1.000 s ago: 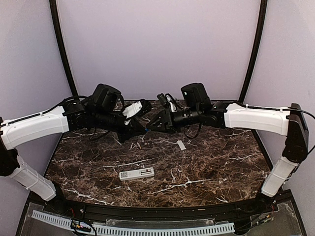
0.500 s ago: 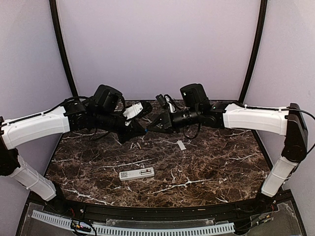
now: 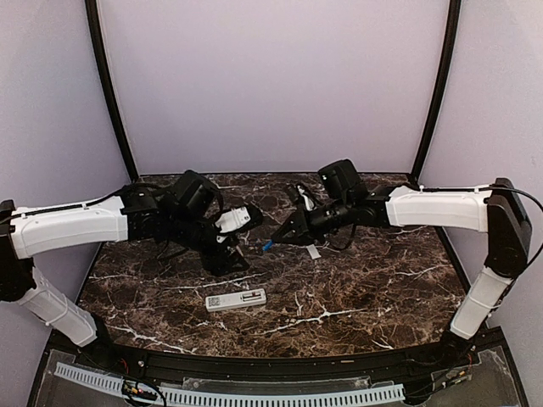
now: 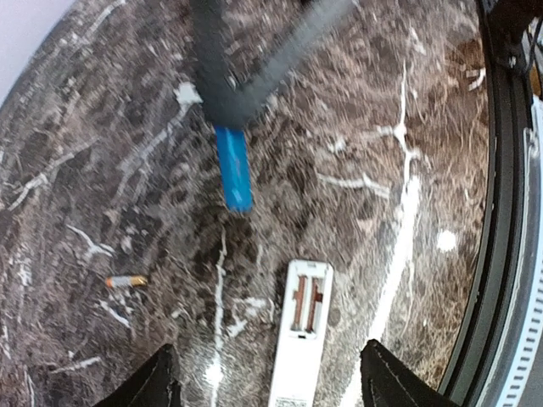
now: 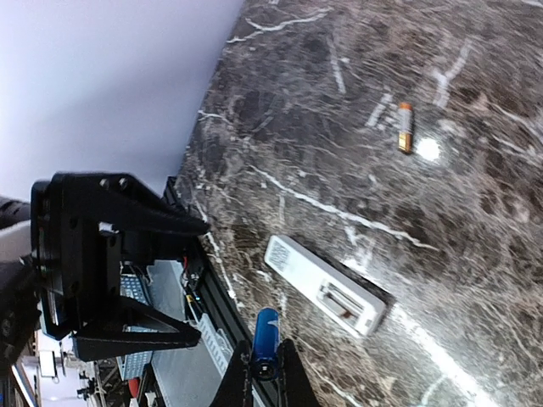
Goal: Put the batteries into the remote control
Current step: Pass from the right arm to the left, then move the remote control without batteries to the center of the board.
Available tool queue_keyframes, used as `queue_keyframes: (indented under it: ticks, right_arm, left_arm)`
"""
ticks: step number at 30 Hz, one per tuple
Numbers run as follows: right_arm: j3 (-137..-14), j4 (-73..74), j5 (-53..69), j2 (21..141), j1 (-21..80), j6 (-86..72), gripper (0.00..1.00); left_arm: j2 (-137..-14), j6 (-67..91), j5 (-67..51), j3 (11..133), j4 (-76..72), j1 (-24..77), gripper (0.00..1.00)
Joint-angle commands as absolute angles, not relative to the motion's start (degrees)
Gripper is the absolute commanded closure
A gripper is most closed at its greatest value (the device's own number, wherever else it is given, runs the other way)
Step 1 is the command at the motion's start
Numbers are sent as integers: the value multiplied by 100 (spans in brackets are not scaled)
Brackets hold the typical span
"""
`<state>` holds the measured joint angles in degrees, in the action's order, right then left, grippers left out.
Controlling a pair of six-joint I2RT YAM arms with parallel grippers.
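My right gripper (image 3: pixel 273 241) is shut on the rear end of a blue battery (image 3: pixel 266 247), which sticks out ahead of the fingers (image 5: pixel 293 383) above the table. In the left wrist view the same blue battery (image 4: pixel 233 172) hangs from the right gripper's dark fingers. The white remote control (image 3: pixel 236 299) lies back-up near the front edge, its battery bay (image 4: pixel 306 303) uncovered and showing no batteries. My left gripper (image 3: pixel 233 257) is open and holds nothing. It hovers above the remote control (image 5: pixel 322 284). A grey-tan battery (image 4: pixel 125 281) lies loose on the marble.
A small flat white cover plate (image 3: pixel 313 251) lies on the marble just below the right gripper. The black table rim (image 4: pixel 475 280) runs close to the remote. The open left gripper (image 5: pixel 110 271) stands just left of the blue battery (image 5: pixel 265 337).
The gripper tips were together at mid-table. They have come apart and dropped toward the front. The left jaws have opened, and the blue battery is now in the right gripper alone.
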<state>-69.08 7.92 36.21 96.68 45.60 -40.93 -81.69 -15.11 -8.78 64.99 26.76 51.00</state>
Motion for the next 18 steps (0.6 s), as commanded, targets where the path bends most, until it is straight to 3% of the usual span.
queue_keyframes:
  ticks: [1,11,18]
  right_arm:
    - [-6531,1104,3577,9436,4208,-3894,100]
    - [-6125,1134,3538,9442,3939,-3612,100]
    - [-6034,1156,3524,9409,3886,-3479,100]
  left_arm:
    - [-8601,-1566,-477,5991,3395,5502,28]
    - [-9786,-2047,-157,5518,3131,5687,26]
    - [-9973,-1929,-225,5536,3013,5595,32]
